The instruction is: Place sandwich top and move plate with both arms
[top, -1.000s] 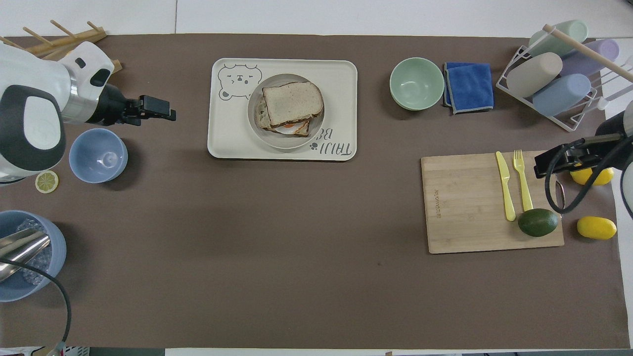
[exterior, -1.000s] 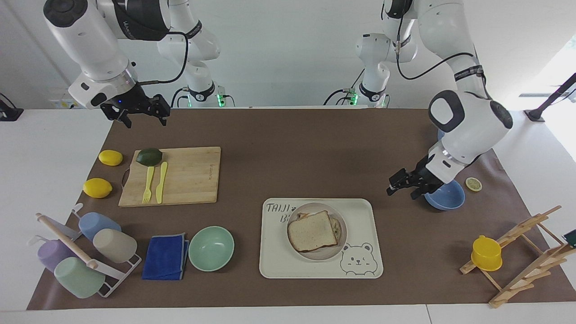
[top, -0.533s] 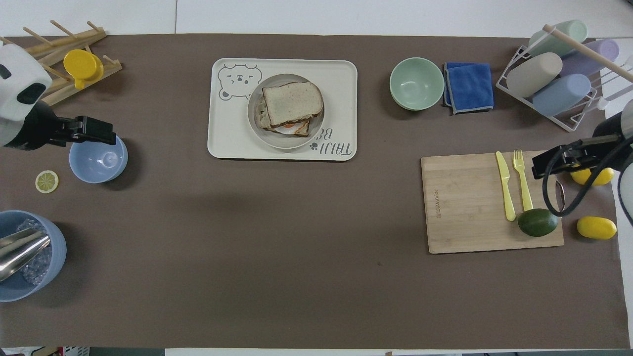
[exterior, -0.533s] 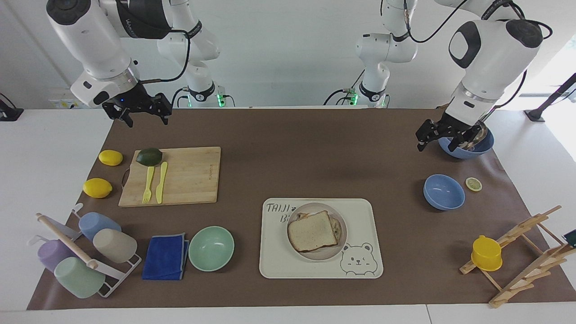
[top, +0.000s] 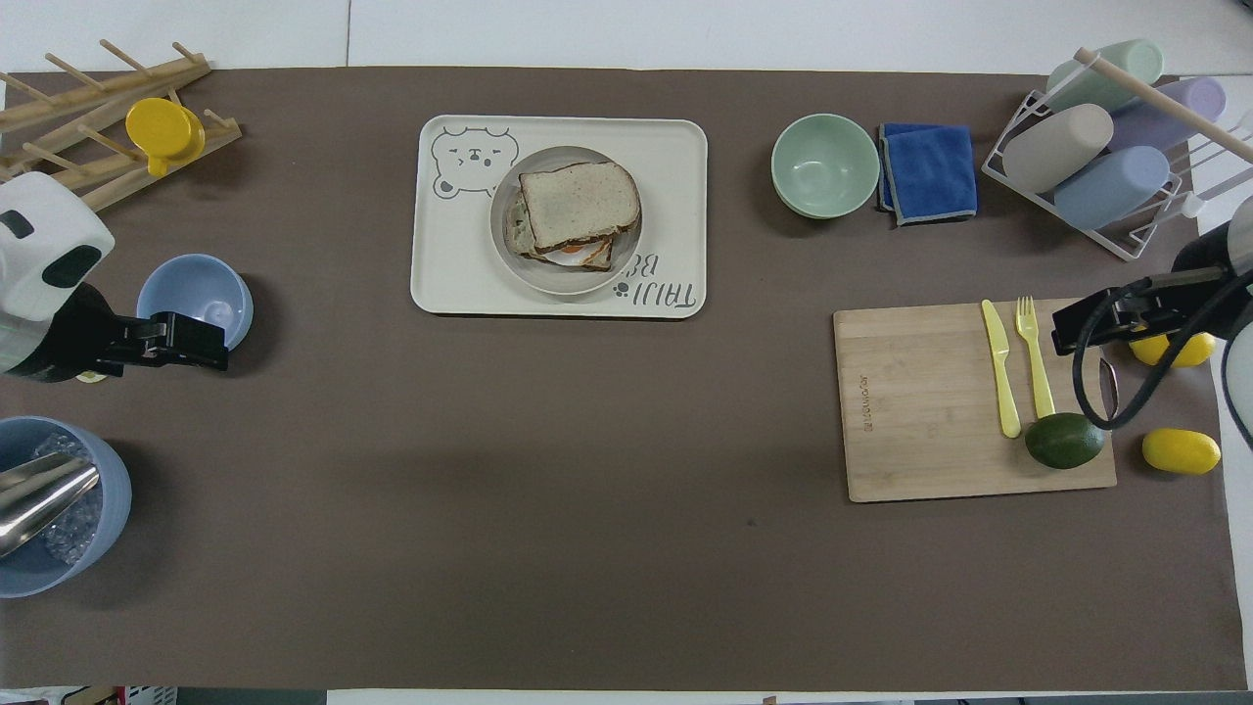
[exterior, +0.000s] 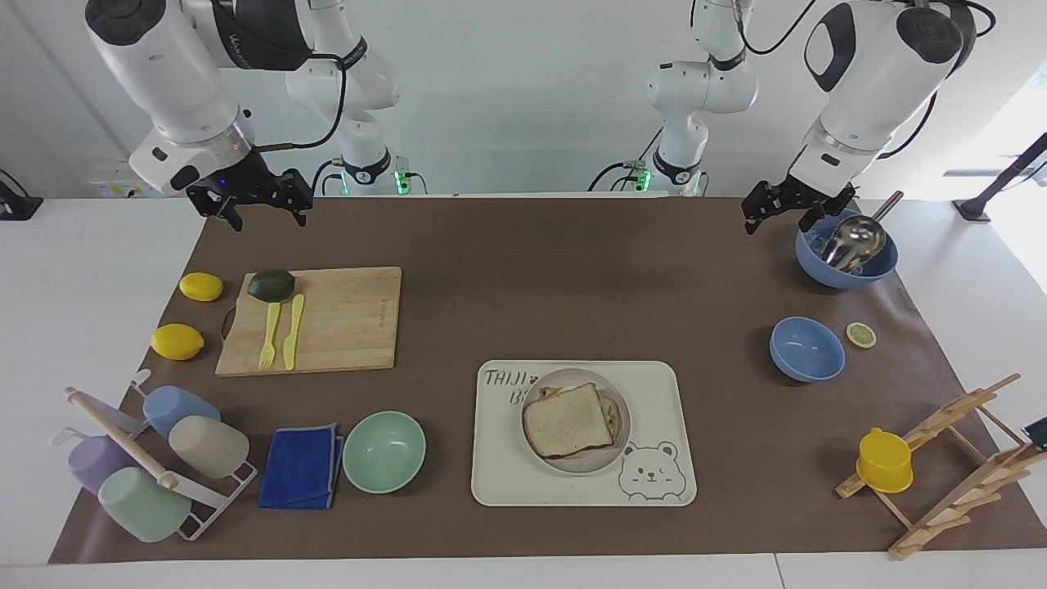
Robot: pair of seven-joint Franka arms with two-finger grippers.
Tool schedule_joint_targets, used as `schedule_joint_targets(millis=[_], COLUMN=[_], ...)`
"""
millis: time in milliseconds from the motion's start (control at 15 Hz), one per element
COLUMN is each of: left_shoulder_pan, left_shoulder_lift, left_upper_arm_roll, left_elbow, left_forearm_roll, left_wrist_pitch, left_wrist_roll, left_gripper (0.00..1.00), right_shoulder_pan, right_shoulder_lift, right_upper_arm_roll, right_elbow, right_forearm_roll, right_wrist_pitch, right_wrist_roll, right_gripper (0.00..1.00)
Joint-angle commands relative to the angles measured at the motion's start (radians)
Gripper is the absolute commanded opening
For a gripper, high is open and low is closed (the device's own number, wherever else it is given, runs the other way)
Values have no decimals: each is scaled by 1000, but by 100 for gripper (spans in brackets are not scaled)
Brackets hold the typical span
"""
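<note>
The sandwich top (exterior: 568, 419) (top: 578, 203), a pale brown bread slice, lies on the stacked sandwich on the round beige-grey plate (exterior: 585, 465) (top: 563, 157). An egg edge peeks out underneath it in the overhead view. My left gripper (exterior: 777, 214) (top: 210, 345) hangs open and empty over the mat beside a blue bowl with a metal scoop (exterior: 818, 266), well away from the plate. Over the mat's corner at the right arm's end, my right gripper (exterior: 266, 214) (top: 1067, 333) hangs open and empty by the cutting board (exterior: 343, 319).
The plate sits on a cream bear tray (exterior: 654, 393). A mint bowl (exterior: 384, 450), blue cloth and cup rack (exterior: 155, 458) lie toward the right arm's end. Fork, knife and avocado rest on the board, lemons beside it. A small blue bowl (exterior: 807, 350) and wooden rack (exterior: 957, 458) stand at the left arm's end.
My left arm has risen from low beside the small blue bowl and drawn back toward the robots, to beside the scoop bowl. The right arm has hardly moved. The sandwich and plate stay put.
</note>
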Motion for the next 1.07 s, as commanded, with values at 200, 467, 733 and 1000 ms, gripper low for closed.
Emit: schedule_joint_targets(millis=[200,467,733,1000], left_shoulder_pan=[34,38,41,42], left_shoulder_lift=[53,55,45,45], left_upper_arm_roll=[-33,-39,-37,-37], left_elbow=[141,148,145,143], left_forearm_roll=[22,22,21,21], left_wrist_pitch=[-87,-95,-95,-92], left_wrist_roll=[1,1,1,1], left_gripper=[100,100,100,100], right_shoulder_pan=[-3,-3,-4,-6], right_shoulder_lift=[-13,-34,-34,-34], right_upper_arm_roll=[17,17,17,17], right_elbow=[3,-22,-23,-23], right_forearm_roll=[-14,-13,-13,-11], right_wrist_pitch=[-31,-54,-53,-54], right_wrist_roll=[-22,-19,-22,-19], right_gripper=[100,100,100,100])
